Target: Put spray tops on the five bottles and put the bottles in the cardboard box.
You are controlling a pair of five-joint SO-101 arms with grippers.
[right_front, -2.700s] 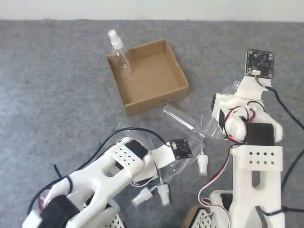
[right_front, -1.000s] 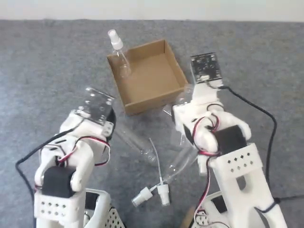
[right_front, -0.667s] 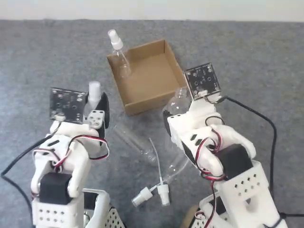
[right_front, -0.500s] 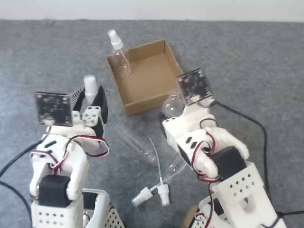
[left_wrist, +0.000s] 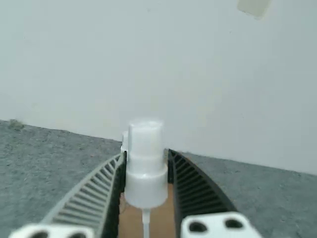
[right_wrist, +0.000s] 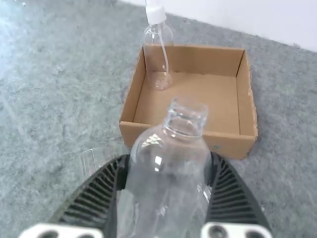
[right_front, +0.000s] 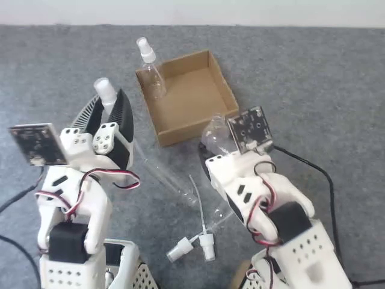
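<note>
Left jaws clamped on a white spray top (left_wrist: 146, 163) raised off the worktop (right_front: 337, 90), right jaws gripping an uncapped clear bottle (right_wrist: 171, 163) just before the cardboard box (right_front: 192, 127), capped bottle (right_front: 151, 75) upright in a box corner, loose bottles (right_front: 171, 177) and spray tops (right_front: 206, 245) lying between the arms

White perforated arms (right_front: 81, 198), black servos (right_front: 67, 242), red-black wires (right_front: 117, 176); left hand (right_front: 109, 97) dark, ribbed.

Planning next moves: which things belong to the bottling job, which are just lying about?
Job:
open brown cardboard box
capped clear plastic bottle standing in it
white spray top in left gripper
uncapped clear bottle in right gripper
loose clear bottles lying flat
loose white spray tops

Lying about:
grey carpet
white wall
</note>
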